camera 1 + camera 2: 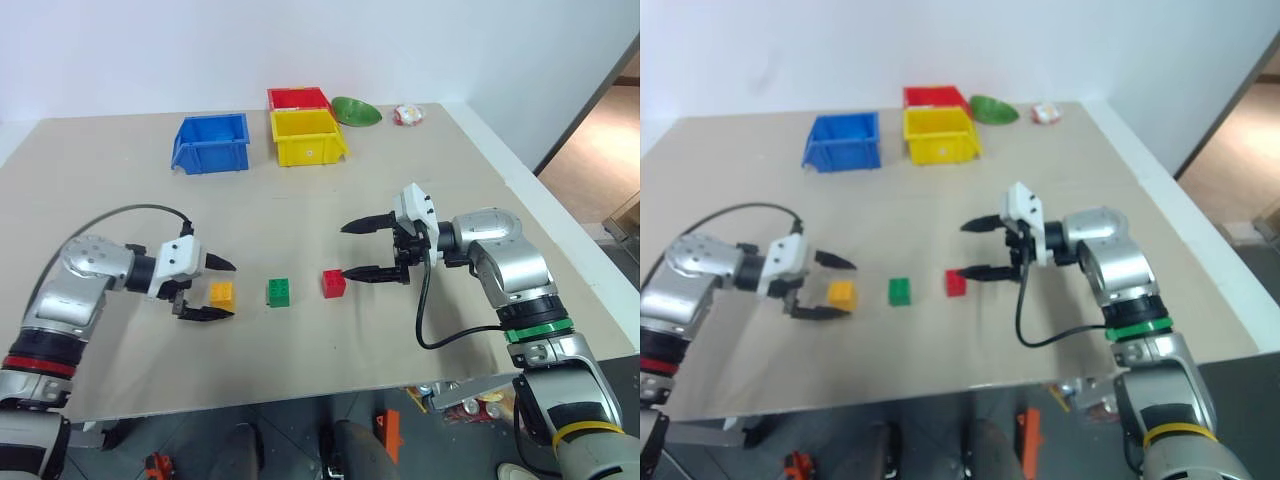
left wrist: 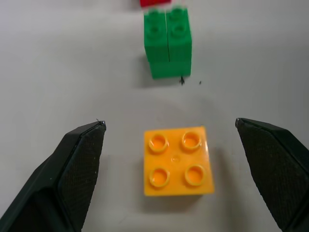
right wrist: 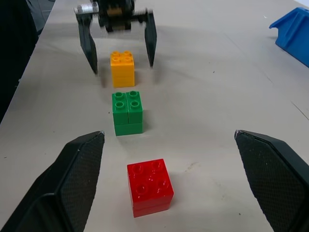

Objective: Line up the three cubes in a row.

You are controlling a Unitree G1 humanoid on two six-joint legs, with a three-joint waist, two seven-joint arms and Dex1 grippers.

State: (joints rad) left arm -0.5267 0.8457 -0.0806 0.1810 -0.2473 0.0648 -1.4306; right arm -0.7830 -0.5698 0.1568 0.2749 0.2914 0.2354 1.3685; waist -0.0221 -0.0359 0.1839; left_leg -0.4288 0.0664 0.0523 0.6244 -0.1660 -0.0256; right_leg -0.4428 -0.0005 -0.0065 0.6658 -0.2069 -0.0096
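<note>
Now the three cubes are seen lined up in a row on the bench (image 1: 120, 190), toward its near edge. The yellow cube (image 1: 222, 293) sits at the robot's left end, the green cube (image 1: 279, 291) in the middle, and the red cube (image 1: 333, 283) at the right end; small gaps are left between them, so none are touching. All three stand upright with their studs facing up.

The left gripper (image 1: 212, 289) is held spread wide, with the yellow cube between its fingers but not touched by either one; clear space is visible on both sides of the block in the left wrist view. The right gripper (image 1: 362, 249) is also spread wide and grips nothing. It is pointed toward the row from the right, with its lower fingertip just beside the red cube.

At the far side of the bench, a blue bin (image 1: 211, 143), a yellow bin (image 1: 307, 137) and a red bin (image 1: 297, 98) are set together, with a green bowl (image 1: 355, 111) beside them.
</note>
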